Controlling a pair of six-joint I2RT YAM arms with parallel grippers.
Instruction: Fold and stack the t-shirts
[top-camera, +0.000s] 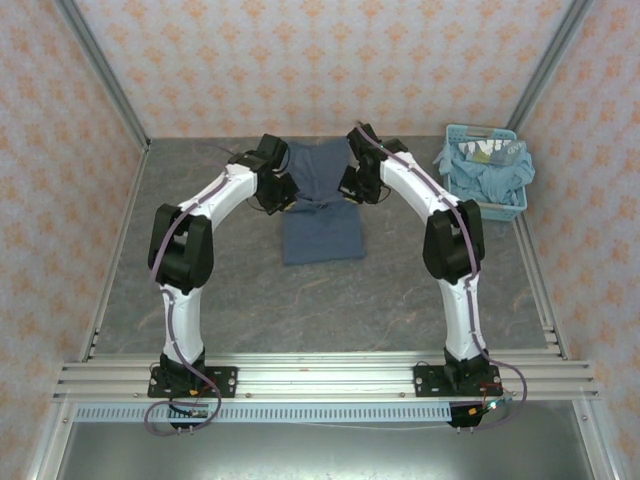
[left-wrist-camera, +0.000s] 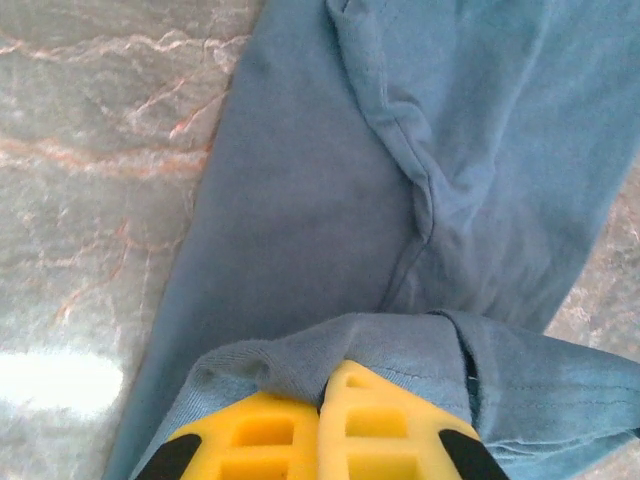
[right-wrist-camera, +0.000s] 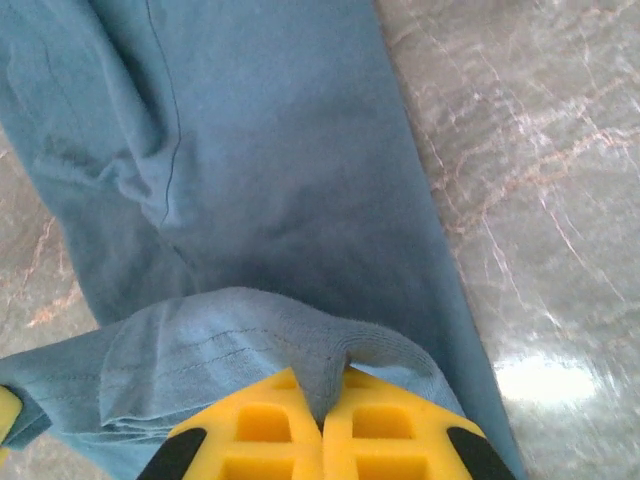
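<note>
A plain dark slate-blue t-shirt lies lengthwise in the middle of the grey marbled table, an edge across its middle lifted off the surface. My left gripper is shut on the left side of that raised edge, and the right gripper is shut on its right side. In the left wrist view the yellow fingers pinch a fold of the cloth. The right wrist view has its yellow fingers clamped on a hem fold of the same shirt, with the rest stretching away below.
A light-blue plastic lattice basket stands at the back right, holding several crumpled blue t-shirts. Patterned walls close in the table on three sides. An aluminium rail runs along the near edge.
</note>
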